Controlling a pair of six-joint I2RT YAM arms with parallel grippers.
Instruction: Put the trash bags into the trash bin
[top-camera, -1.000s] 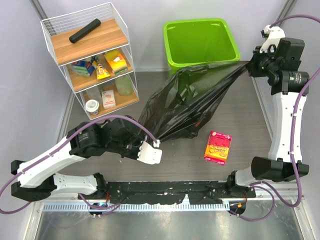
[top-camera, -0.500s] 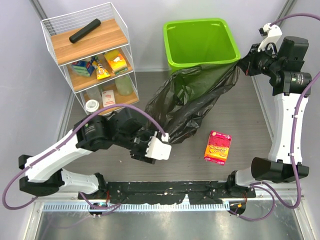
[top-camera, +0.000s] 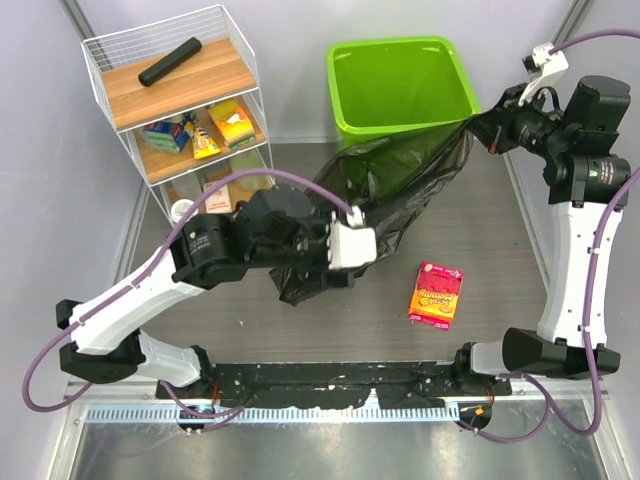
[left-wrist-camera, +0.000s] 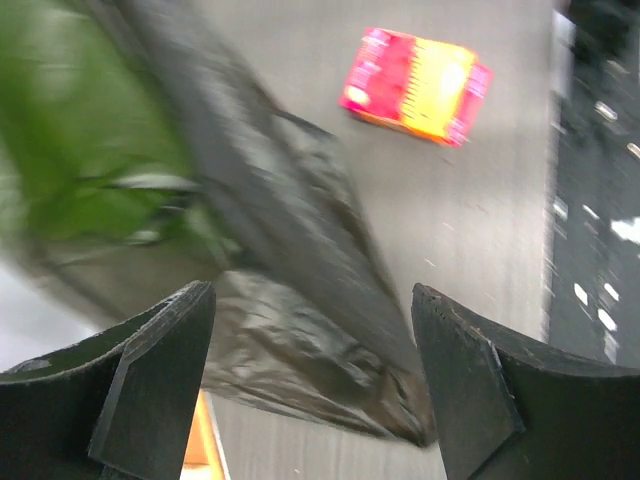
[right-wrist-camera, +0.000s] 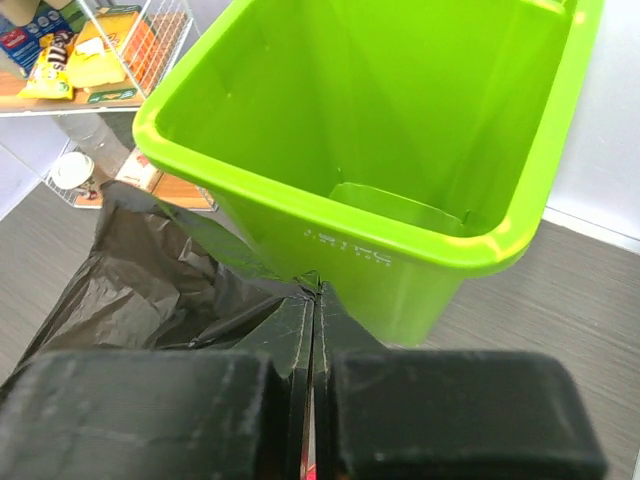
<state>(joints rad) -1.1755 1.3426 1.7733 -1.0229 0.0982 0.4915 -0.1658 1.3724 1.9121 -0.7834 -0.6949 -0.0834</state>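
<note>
The black trash bag (top-camera: 395, 195) hangs stretched from the front right corner of the lime-green trash bin (top-camera: 400, 88) down to the table. My right gripper (top-camera: 480, 127) is shut on the bag's top edge, right against the bin's rim (right-wrist-camera: 330, 215); the pinch shows in the right wrist view (right-wrist-camera: 315, 300), with the bag (right-wrist-camera: 150, 290) spreading to the left. My left gripper (top-camera: 372, 245) hovers over the bag's middle, open. In the left wrist view its fingers (left-wrist-camera: 150, 390) stand wide apart, the blurred bag (left-wrist-camera: 300, 300) lying beyond them, ungripped.
A red and yellow snack packet (top-camera: 436, 294) lies on the table right of the bag, also the packet (left-wrist-camera: 415, 85) in the left wrist view. A white wire shelf rack (top-camera: 180, 110) stands at the back left with a black roll (top-camera: 170, 60) on top.
My left gripper has opened and let go of the bag's lower end, then swung right and toward the bin. The bag's bottom has slumped; the right gripper keeps its hold.
</note>
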